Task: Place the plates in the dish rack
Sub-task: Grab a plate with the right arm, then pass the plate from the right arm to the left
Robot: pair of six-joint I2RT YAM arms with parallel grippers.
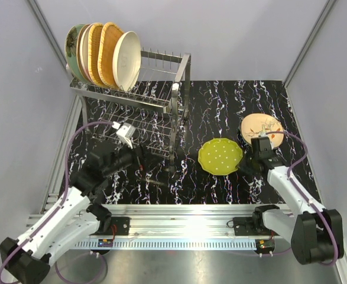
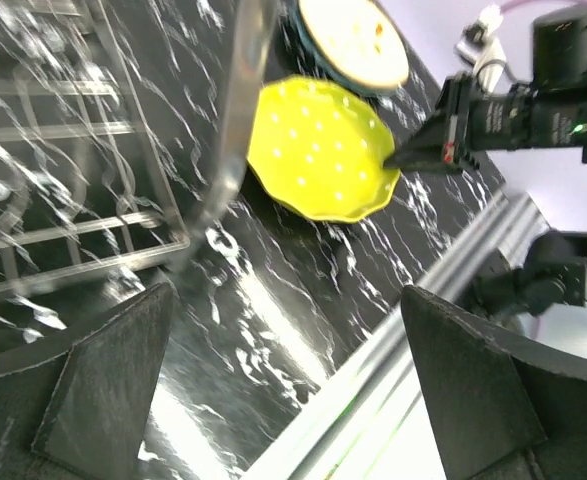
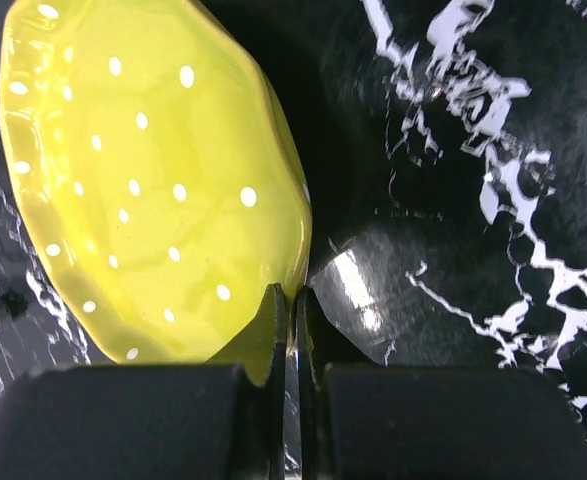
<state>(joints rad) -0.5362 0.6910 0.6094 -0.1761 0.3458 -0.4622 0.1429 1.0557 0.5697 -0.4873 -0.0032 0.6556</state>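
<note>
A lime dotted plate [image 1: 220, 156] [image 2: 323, 150] [image 3: 143, 180] lies on the black marbled table right of the dish rack [image 1: 161, 94] [image 2: 233, 110]. My right gripper [image 1: 244, 165] [image 3: 295, 300] is shut on its right rim, one finger on each face. A beige floral plate [image 1: 260, 128] [image 2: 358, 40] lies just behind that gripper. Several plates [image 1: 105, 53], wicker and cream among them, stand upright in the rack's top tier at the left end. My left gripper [image 1: 139, 160] [image 2: 288, 292] hangs open and empty, raised in front of the rack's lower tier.
An aluminium rail [image 1: 185, 213] [image 2: 453, 290] runs along the near table edge, carrying both arm bases. The right end of the rack's top tier shows bare prongs [image 1: 161, 59]. Grey walls close in the table on the left, right and back.
</note>
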